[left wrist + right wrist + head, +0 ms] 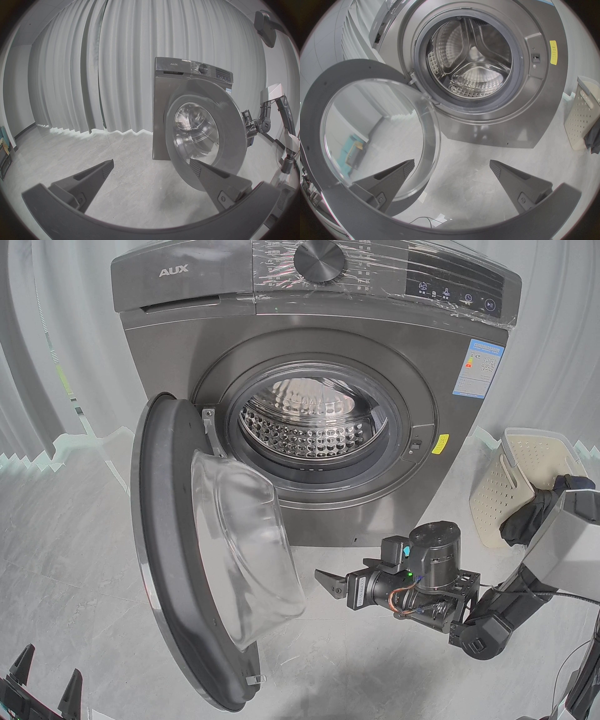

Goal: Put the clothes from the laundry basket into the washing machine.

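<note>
Washing machine door (pixel 181 540) open, drum (pixel 312 421) bare, dark clothes (pixel 528 521) all to load from the laundry basket (pixel 500 490), left gripper (pixel 151 162) and right gripper (pixel 451 164) spread, empty

So: washing machine (pixel 350 327) at the back of the floor, door (pixel 169 540) swung out left, laundry basket (pixel 500 490) to its right with clothes (pixel 528 518) over the rim, right gripper (pixel 330 584) in front, between door and basket.

The drum opening (pixel 312 418) stands unblocked; the open door (pixel 169 540) juts out to its left, the laundry basket (pixel 494 490) well right.
</note>
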